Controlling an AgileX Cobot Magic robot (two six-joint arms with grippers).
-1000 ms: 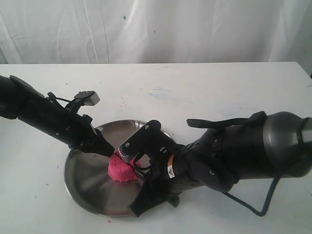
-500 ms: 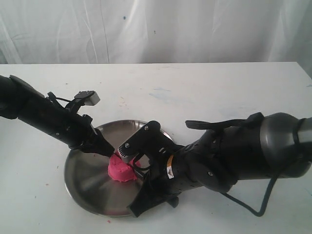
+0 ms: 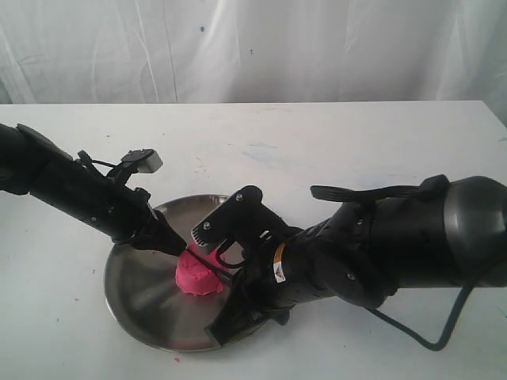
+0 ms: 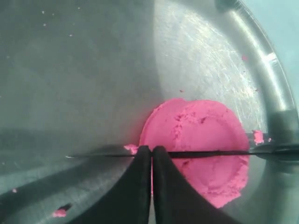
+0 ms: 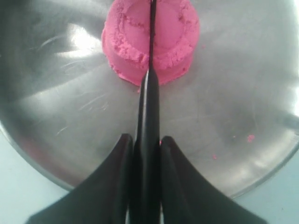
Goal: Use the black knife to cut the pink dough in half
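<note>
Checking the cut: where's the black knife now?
In the right wrist view the black knife sits in the right gripper, blade across the middle of the pink dough on the steel plate.

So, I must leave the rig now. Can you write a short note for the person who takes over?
Right tool: shut on the handle of the black knife.
Left tool: shut, holding nothing, its tips at the blade by the dough's edge.
Pink dough: one lump on the steel plate, with the blade set in a slit across its middle.
Done: knife in hand, cut begun.
Left to do: press down until two halves part. The depth of the cut cannot be told.
</note>
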